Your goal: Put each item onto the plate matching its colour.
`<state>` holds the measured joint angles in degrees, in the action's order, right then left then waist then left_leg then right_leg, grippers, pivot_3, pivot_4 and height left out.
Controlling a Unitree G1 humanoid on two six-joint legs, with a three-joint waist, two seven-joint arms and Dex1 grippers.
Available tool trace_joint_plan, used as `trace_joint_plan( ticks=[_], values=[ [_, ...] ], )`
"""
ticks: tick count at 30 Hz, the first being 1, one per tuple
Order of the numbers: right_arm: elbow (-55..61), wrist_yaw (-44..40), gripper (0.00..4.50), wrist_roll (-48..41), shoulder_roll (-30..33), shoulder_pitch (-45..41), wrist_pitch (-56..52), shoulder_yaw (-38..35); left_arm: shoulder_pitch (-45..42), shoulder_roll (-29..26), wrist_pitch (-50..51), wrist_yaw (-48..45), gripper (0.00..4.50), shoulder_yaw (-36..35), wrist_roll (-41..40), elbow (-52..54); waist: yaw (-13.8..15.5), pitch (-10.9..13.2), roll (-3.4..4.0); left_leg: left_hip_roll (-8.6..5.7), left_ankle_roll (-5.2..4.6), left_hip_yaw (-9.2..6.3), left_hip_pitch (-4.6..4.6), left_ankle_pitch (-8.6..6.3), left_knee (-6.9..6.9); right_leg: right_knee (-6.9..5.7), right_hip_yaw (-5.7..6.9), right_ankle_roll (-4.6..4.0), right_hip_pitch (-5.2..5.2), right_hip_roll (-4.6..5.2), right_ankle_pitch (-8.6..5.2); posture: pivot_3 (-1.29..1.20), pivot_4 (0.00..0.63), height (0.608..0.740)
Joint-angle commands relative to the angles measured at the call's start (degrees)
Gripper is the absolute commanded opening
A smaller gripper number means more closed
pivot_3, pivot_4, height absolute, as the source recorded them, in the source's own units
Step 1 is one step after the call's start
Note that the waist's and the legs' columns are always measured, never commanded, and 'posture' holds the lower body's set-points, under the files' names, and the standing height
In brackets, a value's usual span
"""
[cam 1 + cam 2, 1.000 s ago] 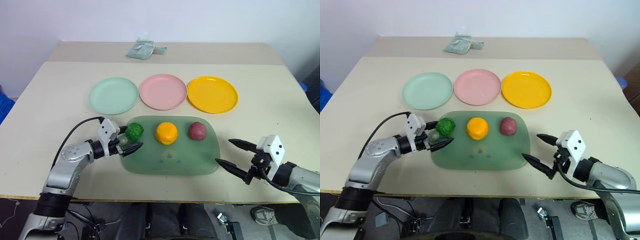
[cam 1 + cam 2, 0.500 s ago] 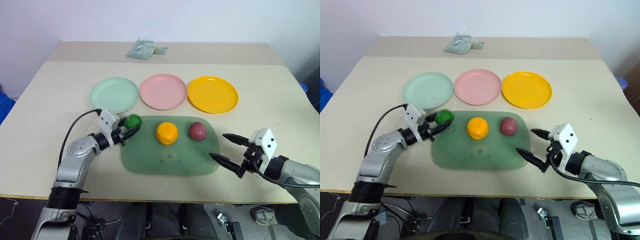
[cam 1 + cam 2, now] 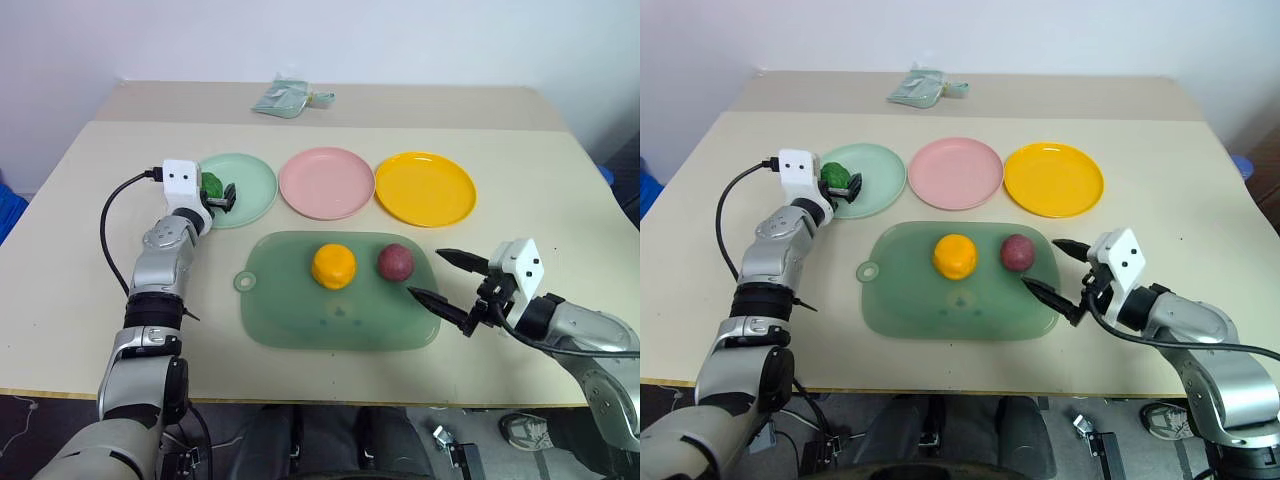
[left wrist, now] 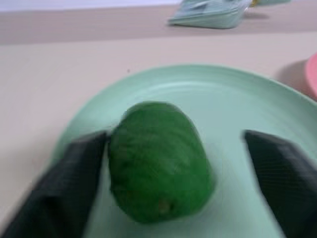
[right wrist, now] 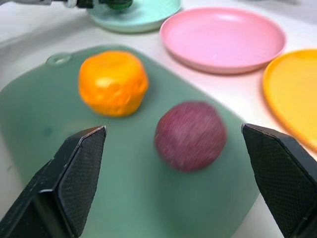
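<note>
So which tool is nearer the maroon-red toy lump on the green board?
Right. The right tool sits open just beside the maroon-red toy lump, pointing at it. The left tool is far off over the mint green round plastic plate, around the bumpy dark green lump.

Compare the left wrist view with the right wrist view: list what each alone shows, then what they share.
Left wrist view alone: the green item up close on the mint plate, one left finger against it, the other apart.

Right wrist view alone: the orange item, maroon item, green board and yellow plate.

Shared: the mint plate, green item and pink plate.
</note>
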<state>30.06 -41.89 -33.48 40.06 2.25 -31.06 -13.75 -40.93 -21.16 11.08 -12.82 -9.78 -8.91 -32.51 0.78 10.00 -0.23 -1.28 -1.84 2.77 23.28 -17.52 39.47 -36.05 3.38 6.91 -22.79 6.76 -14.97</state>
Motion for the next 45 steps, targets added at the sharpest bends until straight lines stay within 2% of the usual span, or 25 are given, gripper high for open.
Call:
trace_joint_plan(
  ticks=[1,5,8,10,12,16,21,24,26,28,32,37,41,45],
  values=[
    [2.9,1.4,4.50,-0.9,-1.0,-2.9,-0.5,1.8,2.2,-2.1,-2.9,-1.0,4.48,-1.0,0.4,5.6,-0.1,0.0,0.00,0.00,0.01,0.00,0.00,0.00,0.01,0.00,0.00,0.00,0.00,0.00,0.00,0.00,0.150,0.740],
    [4.1,4.2,4.50,2.3,-3.3,-8.0,-1.3,9.7,11.9,-4.2,-3.0,-5.5,4.48,-5.0,-4.5,18.0,-0.9,0.0,0.00,0.09,0.10,0.01,-0.01,0.05,-0.02,-0.03,-0.03,-0.01,-0.08,-0.02,-0.01,0.00,0.150,0.740],
    [1.1,5.8,4.50,6.3,-5.9,-11.9,-0.5,15.7,21.3,-6.7,-0.3,-14.8,4.48,-6.0,-11.3,29.3,-1.3,0.0,-0.05,0.10,0.14,-0.01,0.01,0.06,-0.04,-0.03,-0.04,-0.03,-0.12,0.00,-0.01,0.00,0.150,0.740],
    [-2.4,6.8,4.50,9.7,-8.0,-14.5,0.4,19.8,30.0,-10.2,3.5,-24.1,4.48,-3.4,-16.3,39.6,-1.4,-0.1,-0.10,0.09,0.14,-0.02,0.02,0.06,-0.02,-0.01,-0.04,-0.03,-0.11,0.03,-0.01,0.00,0.150,0.740],
    [-5.4,7.0,4.50,12.2,-9.3,-16.5,0.1,22.9,37.5,-14.2,5.3,-31.2,4.48,0.8,-17.6,47.7,-1.3,-0.1,-0.08,0.07,0.15,-0.04,0.02,0.05,-0.02,0.01,-0.05,-0.03,-0.08,0.08,-0.02,0.00,0.150,0.740],
    [-8.8,6.8,4.50,14.2,-11.0,-19.0,-0.9,25.5,43.7,-16.9,6.4,-35.7,4.48,4.9,-17.9,54.7,-0.6,-0.1,-0.03,0.04,0.15,-0.09,0.02,0.04,-0.02,0.02,-0.09,-0.06,-0.06,0.16,-0.02,0.00,0.150,0.740],
    [-12.9,8.1,4.50,17.1,-13.4,-21.9,-1.8,27.5,45.4,-15.9,7.9,-35.9,4.48,7.3,-18.4,58.3,-0.5,-0.1,0.00,0.08,0.15,-0.09,0.02,0.04,-0.03,-0.01,-0.11,-0.09,-0.13,0.15,-0.03,0.00,0.150,0.740],
    [-13.1,8.6,3.66,17.5,-14.7,-22.4,-2.2,27.3,45.0,-15.2,8.1,-35.4,4.50,8.0,-18.1,58.4,-0.6,-0.1,0.01,0.07,0.14,-0.09,0.02,0.04,-0.06,-0.01,-0.11,-0.09,-0.13,0.13,-0.03,0.00,0.150,0.740],
    [-11.9,8.5,2.72,17.3,-15.3,-22.3,-2.0,26.9,44.7,-14.8,8.2,-35.4,4.50,8.5,-18.0,58.1,-0.5,-0.1,0.01,0.07,0.14,-0.08,0.02,0.04,-0.06,-0.01,-0.11,-0.09,-0.14,0.08,-0.03,0.00,0.150,0.740],
    [-10.2,8.1,2.35,16.7,-15.6,-22.1,-1.2,26.3,44.4,-14.5,8.0,-35.4,4.50,8.8,-17.8,57.6,-0.5,-0.1,0.02,0.07,0.13,-0.07,0.02,0.04,-0.06,-0.02,-0.10,-0.09,-0.15,0.04,-0.03,0.00,0.150,0.740],
    [-6.7,7.9,2.35,14.0,-16.2,-23.3,-1.6,23.2,44.2,-13.8,7.1,-35.6,4.50,9.3,-17.1,56.2,-0.5,-0.1,0.02,0.07,0.13,-0.06,0.05,0.04,-0.06,-0.03,-0.08,-0.09,-0.19,0.03,-0.03,0.00,0.150,0.740],
    [-7.4,13.6,2.35,10.8,-18.7,-28.7,-4.7,15.1,44.5,-13.0,6.6,-35.6,4.50,9.2,-16.6,56.0,-0.5,-0.1,0.02,0.07,0.12,-0.05,0.05,0.05,-0.06,-0.05,-0.08,-0.08,-0.20,0.02,-0.02,0.00,0.150,0.740],
    [-22.9,24.4,2.35,20.2,-16.6,-36.8,-6.0,11.8,44.6,-12.2,5.9,-35.5,4.50,9.6,-16.3,56.1,-0.4,-0.1,0.02,0.05,0.13,-0.02,0.05,0.05,-0.06,-0.07,-0.09,-0.08,-0.22,0.03,-0.02,0.00,0.150,0.740],
    [-35.6,27.8,2.35,23.8,-15.7,-40.2,-2.4,10.5,44.9,-11.6,5.2,-35.6,4.50,10.1,-16.1,56.7,-0.3,-0.1,0.02,0.01,0.12,0.02,0.07,0.05,-0.12,-0.05,-0.08,-0.09,-0.25,0.04,-0.03,0.00,0.150,0.740]
  ],
)
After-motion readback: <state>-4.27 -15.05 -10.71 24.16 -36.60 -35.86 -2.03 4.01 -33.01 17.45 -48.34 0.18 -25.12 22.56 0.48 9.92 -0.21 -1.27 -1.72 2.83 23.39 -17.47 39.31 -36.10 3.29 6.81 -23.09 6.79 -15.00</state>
